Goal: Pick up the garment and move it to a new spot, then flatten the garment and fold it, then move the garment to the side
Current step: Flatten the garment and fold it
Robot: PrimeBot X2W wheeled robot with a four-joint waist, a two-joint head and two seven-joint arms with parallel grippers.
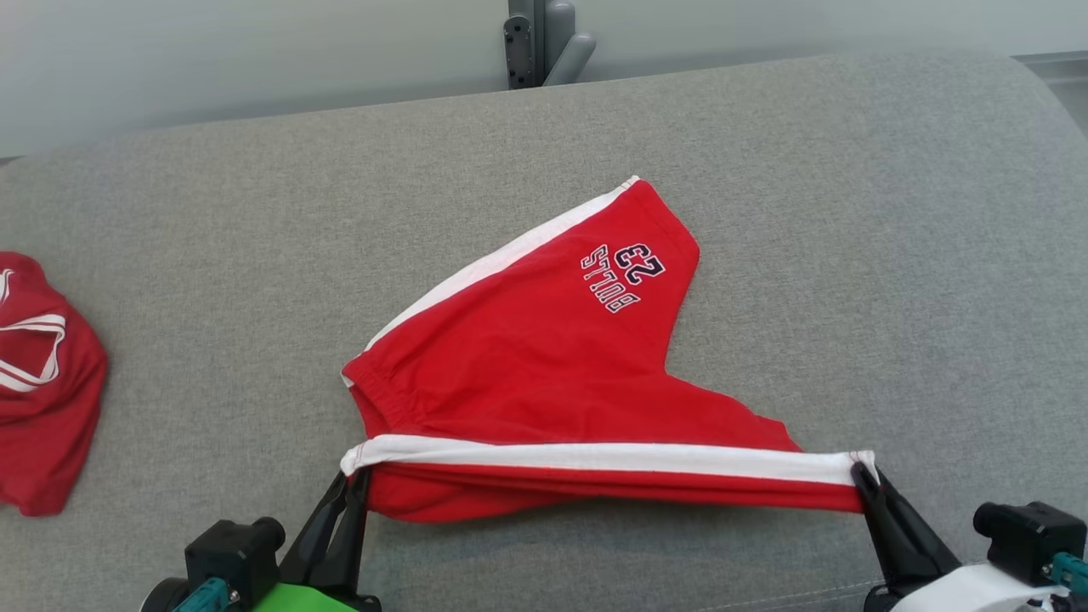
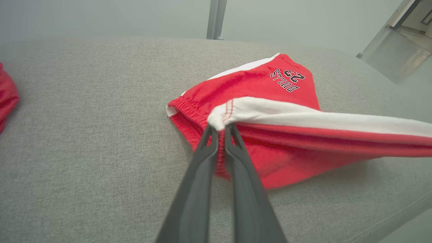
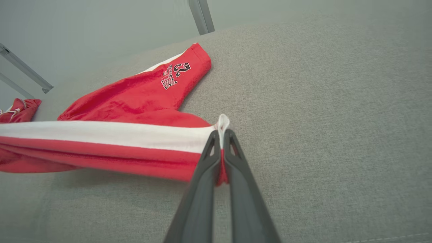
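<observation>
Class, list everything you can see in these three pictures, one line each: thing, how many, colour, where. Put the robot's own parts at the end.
red shorts: one, red with white side stripes, middle of the surface; the near edge is held stretched between the two grippers.
BULLS 23 print: one, dark with white, on the far leg of the shorts.
second red garment: one, red with white trim, bunched at the surface's left edge.
grey fabric surface: one, grey, under both garments.
grey metal post: one, grey, behind the surface's far edge.
left gripper: one, dark fingers, lower left, shut on the shorts' left corner.
right gripper: one, dark fingers, lower right, shut on the shorts' right corner.
</observation>
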